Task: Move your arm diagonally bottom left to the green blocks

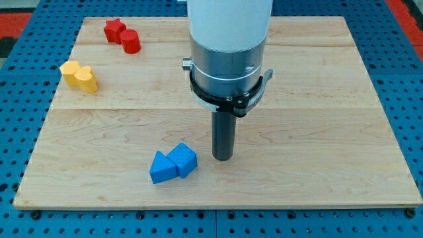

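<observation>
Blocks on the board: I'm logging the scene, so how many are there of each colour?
Red: 2, a star and a cylinder
Yellow: 2
Blue: 2
Green: 0 in view
Total: 6

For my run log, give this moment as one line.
tip right of blue blocks, apart | red blocks, yellow blocks top left | green blocks unseen

Robotics lab bench: wooden board (317, 79) on blue pegboard table (20, 73) w/ robot arm (228, 53)
</observation>
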`<state>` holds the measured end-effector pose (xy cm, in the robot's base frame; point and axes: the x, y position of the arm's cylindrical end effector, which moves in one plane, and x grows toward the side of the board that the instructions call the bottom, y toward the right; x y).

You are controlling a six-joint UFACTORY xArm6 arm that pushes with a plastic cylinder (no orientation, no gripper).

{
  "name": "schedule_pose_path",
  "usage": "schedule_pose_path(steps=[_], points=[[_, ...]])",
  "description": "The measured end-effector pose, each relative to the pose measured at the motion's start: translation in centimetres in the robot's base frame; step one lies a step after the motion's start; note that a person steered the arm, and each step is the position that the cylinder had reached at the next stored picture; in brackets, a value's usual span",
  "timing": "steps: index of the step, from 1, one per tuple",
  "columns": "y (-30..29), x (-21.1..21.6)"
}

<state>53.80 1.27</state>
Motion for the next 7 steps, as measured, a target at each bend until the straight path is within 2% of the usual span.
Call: schedule_pose_path(steps=[6, 7], points=[[-0.5, -1.1], [-0.1, -3.1]])
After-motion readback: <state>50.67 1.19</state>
